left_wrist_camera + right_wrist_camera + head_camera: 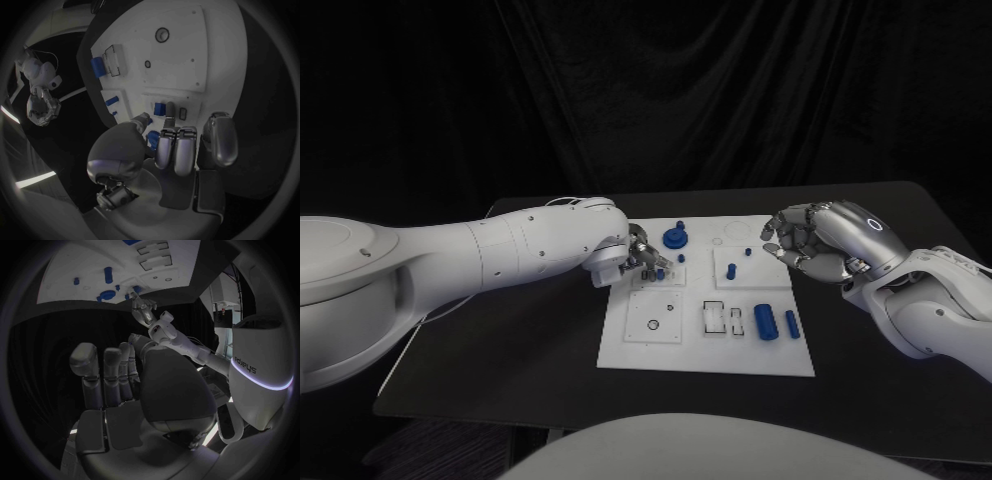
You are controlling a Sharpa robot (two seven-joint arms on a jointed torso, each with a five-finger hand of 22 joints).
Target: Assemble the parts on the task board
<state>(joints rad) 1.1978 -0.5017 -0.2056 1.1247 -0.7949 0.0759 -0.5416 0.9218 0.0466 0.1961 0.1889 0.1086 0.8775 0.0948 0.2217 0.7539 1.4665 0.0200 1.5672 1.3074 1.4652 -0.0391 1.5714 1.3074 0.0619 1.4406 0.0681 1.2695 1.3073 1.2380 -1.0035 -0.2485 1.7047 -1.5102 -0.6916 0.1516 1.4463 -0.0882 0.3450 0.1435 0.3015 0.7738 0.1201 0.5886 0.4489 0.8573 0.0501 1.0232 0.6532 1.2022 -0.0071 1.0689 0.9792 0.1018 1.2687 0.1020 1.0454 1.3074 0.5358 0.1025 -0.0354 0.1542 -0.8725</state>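
Head view puts the white task board point(707, 345) at the centre of the frame on the black table point(488, 350), and the job looks only partly done. A round blue knob point(676, 238) already stands near the board's upper edge, two small blue pegs point(731, 270) stand upright in the upper right block, while a fat blue cylinder point(764, 321) and a slimmer blue pin point(792, 323) lie flat at the lower right, by my reading not yet seated. Beside them, rectangular slots point(724, 317) sit open, and the lower left block shows a small round hole point(653, 325) with nothing in it. The left hand point(635, 255) comes in from the frame's left and works at the board's upper left block; in the left wrist view its fingertips point(170, 111) close around a small blue part point(160, 108) just above the board, so it appears to be pinching that piece. The right hand point(808, 240) hovers at the board's upper right corner, fingers curled loosely inward and carrying nothing. The board reads as smooth, matt, rigid plastic with raised square blocks; the blue pieces look hard and slightly glossy, mostly cylinders and pegs; both hands are brushed silver metal with dark pads.
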